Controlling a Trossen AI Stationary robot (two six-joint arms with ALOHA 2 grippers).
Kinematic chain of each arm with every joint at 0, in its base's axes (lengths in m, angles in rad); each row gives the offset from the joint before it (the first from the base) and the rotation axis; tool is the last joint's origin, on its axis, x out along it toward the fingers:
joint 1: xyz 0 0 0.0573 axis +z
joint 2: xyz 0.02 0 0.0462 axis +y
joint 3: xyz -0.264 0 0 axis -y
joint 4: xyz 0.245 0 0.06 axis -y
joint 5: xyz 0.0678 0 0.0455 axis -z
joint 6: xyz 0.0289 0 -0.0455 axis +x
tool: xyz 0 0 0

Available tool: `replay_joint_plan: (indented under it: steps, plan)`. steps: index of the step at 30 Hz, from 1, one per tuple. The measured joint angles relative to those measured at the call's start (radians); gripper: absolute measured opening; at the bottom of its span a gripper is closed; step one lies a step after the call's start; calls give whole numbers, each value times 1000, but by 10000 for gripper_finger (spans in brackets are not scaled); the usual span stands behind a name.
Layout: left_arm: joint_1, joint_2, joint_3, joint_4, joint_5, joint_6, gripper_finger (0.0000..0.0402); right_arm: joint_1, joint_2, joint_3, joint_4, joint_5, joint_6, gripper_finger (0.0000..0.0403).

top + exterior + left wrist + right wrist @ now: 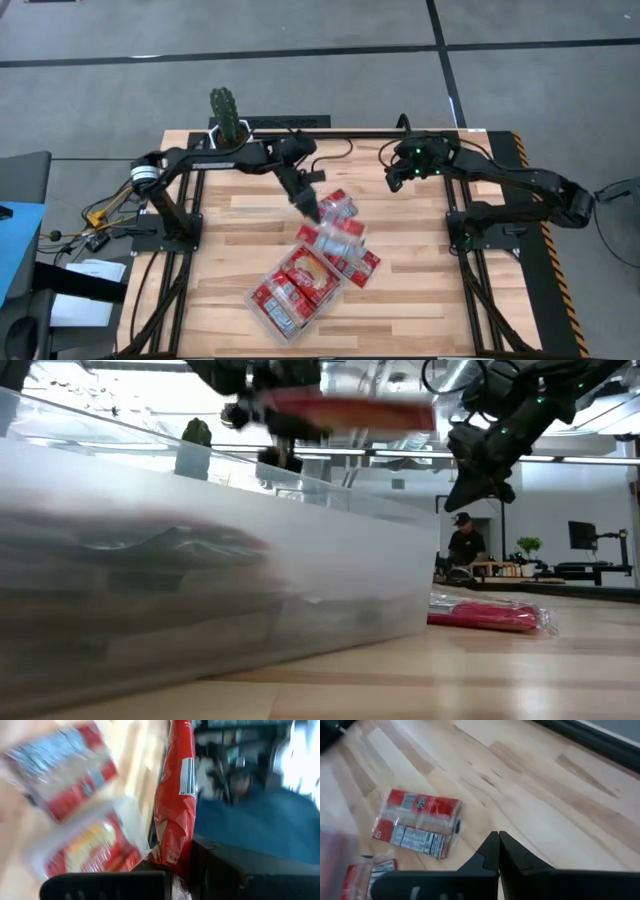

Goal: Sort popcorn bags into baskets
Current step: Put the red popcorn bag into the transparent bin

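Both arms are dark, almost black, built from slim tube-like links with thicker round joints. The left arm (pixel 215 158) has a silver ring near its base, and orange and yellow cables beside it. The right arm (pixel 520 180) shows small green lights at the wrist.

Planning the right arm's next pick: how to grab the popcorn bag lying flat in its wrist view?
Probably from straight above, right hand pinching the popcorn bag across its narrower span: it lies flat, panels up, with bare wood beside its edges.
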State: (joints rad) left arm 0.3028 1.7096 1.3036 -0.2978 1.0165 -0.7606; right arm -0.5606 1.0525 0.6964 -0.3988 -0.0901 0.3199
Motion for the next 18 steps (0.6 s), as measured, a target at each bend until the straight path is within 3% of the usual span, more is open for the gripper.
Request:
replay_joint_plan:
  steps: [3,11,18]
  plan:
    - [-54,-38,34,-158,-10,159,3,-6,-7,0,-40,13,-14,24]
    - [-197,-13,36,-447,-162,492,3,-5,23,0,-41,14,-18,36]
    - [-207,57,36,-470,-245,550,5,-3,43,0,-28,13,-23,24]
